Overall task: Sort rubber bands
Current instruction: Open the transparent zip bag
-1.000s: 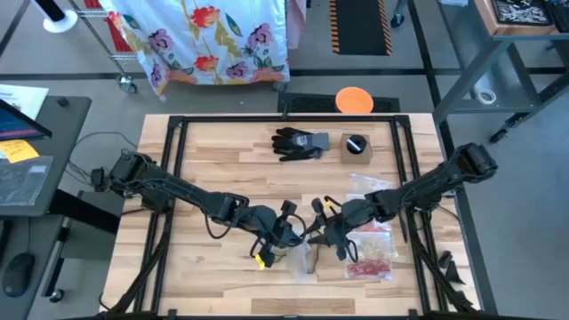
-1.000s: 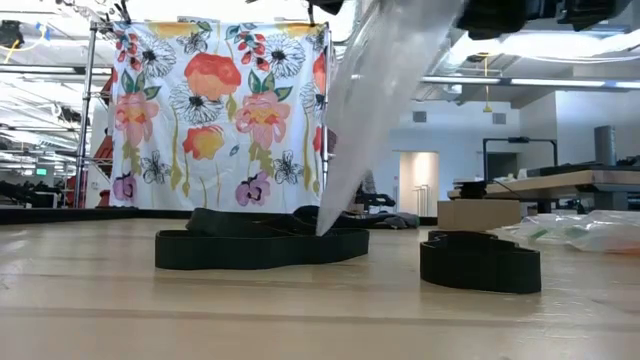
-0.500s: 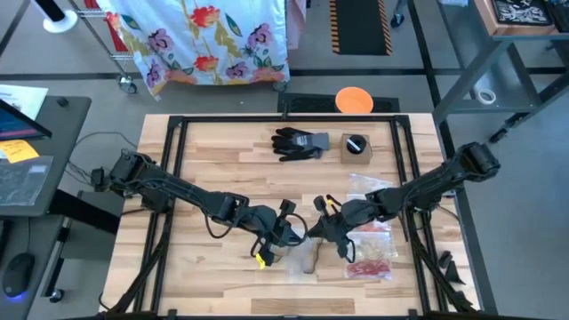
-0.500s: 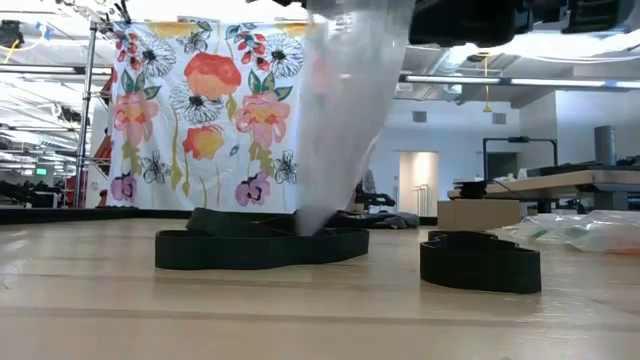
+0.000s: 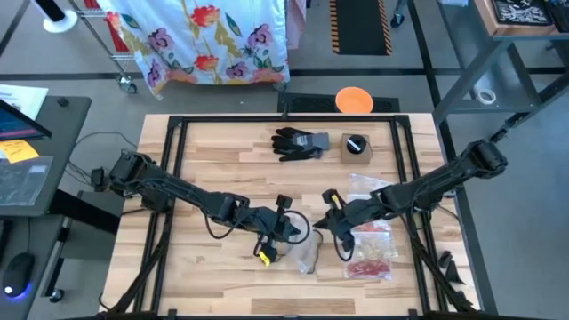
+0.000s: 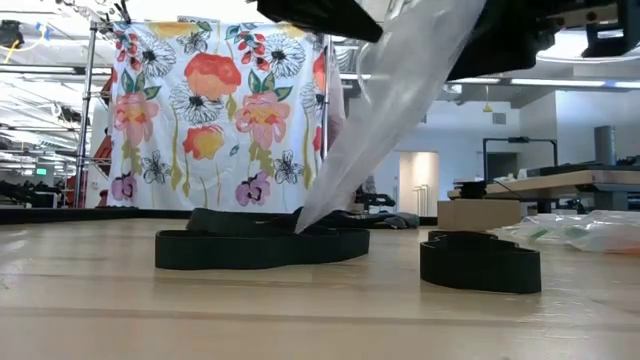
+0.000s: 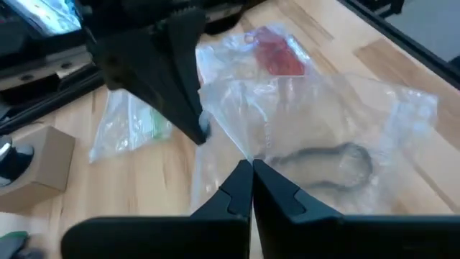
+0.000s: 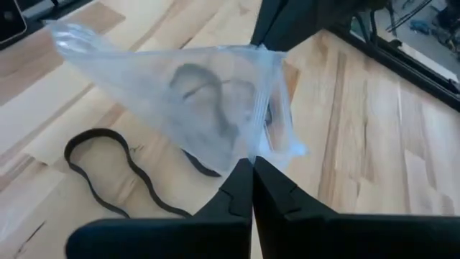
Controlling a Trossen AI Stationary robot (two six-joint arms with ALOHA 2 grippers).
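Both grippers, left gripper (image 7: pixel 251 167) and right gripper (image 8: pixel 252 164), pinch the empty clear plastic bag (image 8: pixel 194 93). Black rubber bands lie below. Uneven pulling could tear it.

Overhead, table-level and wrist cameras share the clear bag (image 6: pixel 390 110).

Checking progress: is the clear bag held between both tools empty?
Yes. The clear bag is empty; the black rubber bands lie outside on the table.
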